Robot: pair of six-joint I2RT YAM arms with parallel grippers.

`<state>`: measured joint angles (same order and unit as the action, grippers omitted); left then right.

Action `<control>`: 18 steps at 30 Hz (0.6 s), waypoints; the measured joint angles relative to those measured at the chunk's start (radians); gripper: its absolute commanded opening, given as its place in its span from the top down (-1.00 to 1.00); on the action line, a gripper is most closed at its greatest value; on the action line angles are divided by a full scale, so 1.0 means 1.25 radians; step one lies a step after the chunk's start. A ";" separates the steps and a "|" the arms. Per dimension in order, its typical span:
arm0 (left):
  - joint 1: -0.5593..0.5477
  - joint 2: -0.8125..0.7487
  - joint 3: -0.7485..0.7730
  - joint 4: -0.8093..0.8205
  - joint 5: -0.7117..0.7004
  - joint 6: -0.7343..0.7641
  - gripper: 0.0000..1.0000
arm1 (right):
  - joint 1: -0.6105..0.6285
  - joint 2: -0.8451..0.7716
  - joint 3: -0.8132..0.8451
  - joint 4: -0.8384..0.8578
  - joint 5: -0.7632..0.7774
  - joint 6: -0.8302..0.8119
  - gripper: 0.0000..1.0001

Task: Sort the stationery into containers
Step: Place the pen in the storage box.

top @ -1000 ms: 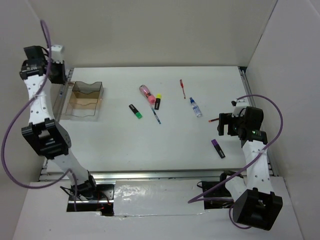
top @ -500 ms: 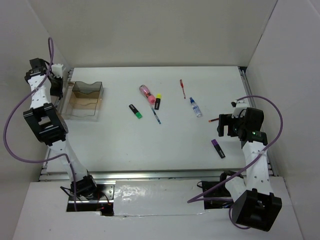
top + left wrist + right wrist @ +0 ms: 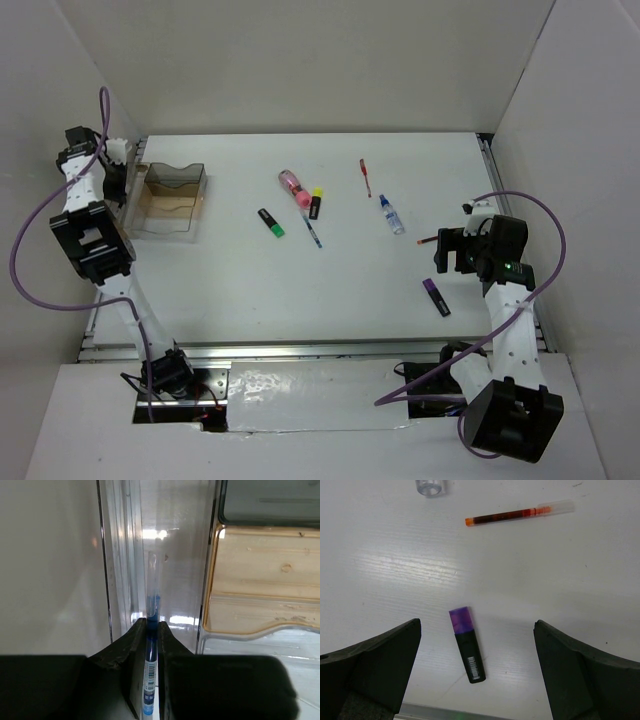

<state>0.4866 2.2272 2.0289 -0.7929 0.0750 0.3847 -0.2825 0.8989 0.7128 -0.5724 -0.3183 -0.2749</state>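
Note:
My left gripper (image 3: 117,166) is shut on a thin blue pen (image 3: 151,625), held tip-down over a narrow clear tray (image 3: 175,555) just left of the clear box with a tan bottom (image 3: 260,595), which also shows in the top view (image 3: 196,205). My right gripper (image 3: 477,665) is open and empty above a purple-ended black highlighter (image 3: 467,651), with a red pen (image 3: 517,514) beyond it. In the top view the right gripper (image 3: 450,250) is at the table's right side. A pink tube (image 3: 292,185), yellow highlighter (image 3: 316,203), green highlighter (image 3: 271,222), another blue pen (image 3: 314,232), a second red pen (image 3: 365,177) and a blue-capped bottle (image 3: 391,215) lie mid-table.
White walls close in the table at the back and on both sides. A metal rail (image 3: 300,350) runs along the near edge. The left arm's purple cable (image 3: 20,260) loops by the left wall. The tan-bottomed box holds nothing that I can see.
The left arm's wrist has swung down and in toward the left side of the clear box with the blue pen. The right arm has not moved.

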 measured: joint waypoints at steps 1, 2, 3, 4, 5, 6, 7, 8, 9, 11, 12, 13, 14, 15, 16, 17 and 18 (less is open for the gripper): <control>-0.001 0.005 0.007 -0.001 0.000 0.000 0.64 | 0.000 0.000 0.000 0.000 0.000 0.000 -1.00; -0.002 0.011 0.017 0.001 -0.001 -0.001 0.65 | 0.000 0.000 0.000 0.000 0.000 0.000 -1.00; -0.003 0.018 0.027 0.004 -0.002 -0.003 0.62 | 0.000 0.000 0.000 0.000 0.000 0.000 -1.00; -0.005 0.023 0.037 0.007 -0.003 -0.006 0.60 | 0.000 0.000 0.000 0.000 0.000 0.000 -1.00; -0.007 0.028 0.045 0.010 -0.003 -0.010 0.57 | 0.000 0.001 0.000 0.000 0.000 0.000 -1.00; -0.010 0.031 0.052 0.013 -0.003 -0.015 0.55 | 0.000 0.002 0.000 0.000 0.000 0.000 -1.00; -0.013 0.034 0.058 0.016 -0.003 -0.017 0.53 | 0.000 0.003 0.000 0.000 0.000 0.000 -1.00; -0.016 0.037 0.060 0.020 -0.003 -0.018 0.50 | 0.000 0.004 0.000 0.000 0.000 -0.001 -1.00; -0.020 0.038 0.062 0.023 -0.003 -0.019 0.49 | 0.000 0.006 0.000 0.000 0.000 -0.001 -1.00; -0.025 0.039 0.063 0.028 -0.003 -0.020 0.46 | 0.000 0.008 0.000 0.000 0.000 -0.002 -1.00; -0.028 0.040 0.063 0.032 -0.003 -0.021 0.44 | 0.000 0.008 0.000 0.000 0.000 -0.003 -1.00; -0.031 0.041 0.063 0.034 -0.003 -0.021 0.40 | 0.000 0.009 0.000 0.000 0.000 -0.003 -1.00; -0.034 0.042 0.065 0.037 -0.003 -0.021 0.25 | 0.000 0.009 0.000 0.000 0.000 -0.003 -1.00; -0.036 0.044 0.067 0.041 -0.002 -0.022 0.18 | 0.000 0.010 0.000 0.000 0.000 -0.003 -1.00; -0.039 0.046 0.068 0.049 -0.002 -0.027 0.10 | 0.000 0.010 0.000 0.000 0.000 -0.003 -1.00; -0.040 0.048 0.068 0.052 -0.002 -0.031 -0.03 | 0.000 0.011 0.000 0.000 0.000 -0.003 -1.00; -0.042 0.049 0.068 0.054 -0.002 -0.037 -0.10 | 0.000 0.011 0.000 0.000 0.000 -0.003 -1.00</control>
<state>0.4347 2.2890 2.1139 -0.7254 0.0719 0.3389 -0.2825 0.9123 0.7124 -0.5720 -0.3183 -0.2783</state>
